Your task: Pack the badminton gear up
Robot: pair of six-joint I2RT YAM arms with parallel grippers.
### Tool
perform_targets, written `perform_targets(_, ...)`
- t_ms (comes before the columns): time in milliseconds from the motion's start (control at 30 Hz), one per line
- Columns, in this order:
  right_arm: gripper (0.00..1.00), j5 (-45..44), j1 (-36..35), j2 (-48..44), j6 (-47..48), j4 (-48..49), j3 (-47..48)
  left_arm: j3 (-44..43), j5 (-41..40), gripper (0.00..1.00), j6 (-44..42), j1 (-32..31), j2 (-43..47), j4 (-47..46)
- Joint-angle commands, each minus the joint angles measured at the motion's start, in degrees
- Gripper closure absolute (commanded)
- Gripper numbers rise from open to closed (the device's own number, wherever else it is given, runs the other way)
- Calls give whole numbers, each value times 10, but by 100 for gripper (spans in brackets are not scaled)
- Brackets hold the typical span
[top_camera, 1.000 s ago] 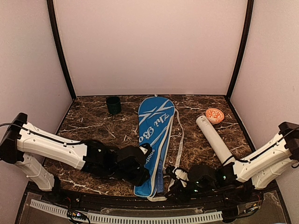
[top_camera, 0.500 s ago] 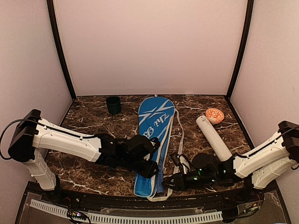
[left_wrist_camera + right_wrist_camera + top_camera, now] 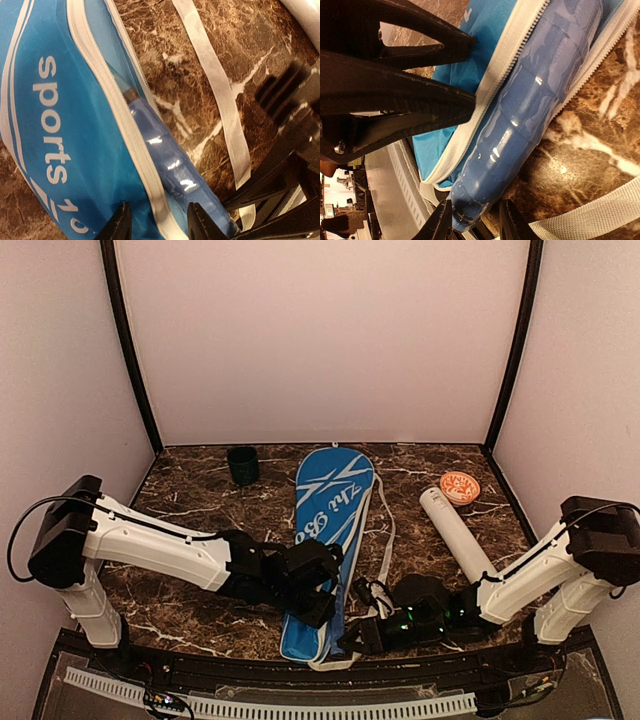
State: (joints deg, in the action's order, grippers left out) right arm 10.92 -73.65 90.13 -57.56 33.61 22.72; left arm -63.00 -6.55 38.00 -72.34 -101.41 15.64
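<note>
The blue racket bag with white lettering lies lengthwise mid-table, its zip open at the near end. A blue racket handle sticks out of that opening, also seen as the handle in the left wrist view. My left gripper is open, its fingers straddling the bag's white zip edge flat on the fabric. My right gripper is open around the handle's butt end, one finger touching it and the other a little off. The long white tube lies to the right.
A dark cup stands at the back left. An orange round lid lies by the tube's far end. The bag's white strap trails between bag and tube. A black rail borders the near table edge.
My left gripper slid right onto the bag's near end. My right gripper moved left to the handle's end and its jaws narrowed. The bag's near end shifted slightly left.
</note>
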Motion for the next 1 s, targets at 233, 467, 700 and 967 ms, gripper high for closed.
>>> perform_targets(233,75,5,2,8,-3,16,10,39,7,62,57,-21,50,70)
perform_targets(467,78,9,3,15,0,17,15,37,39,65,66,-29,29,30)
perform_targets(700,81,15,3,28,6,18,21,28,29,71,77,-32,8,44)
perform_targets(967,82,12,3,24,6,13,19,11,8,79,90,-31,-11,76)
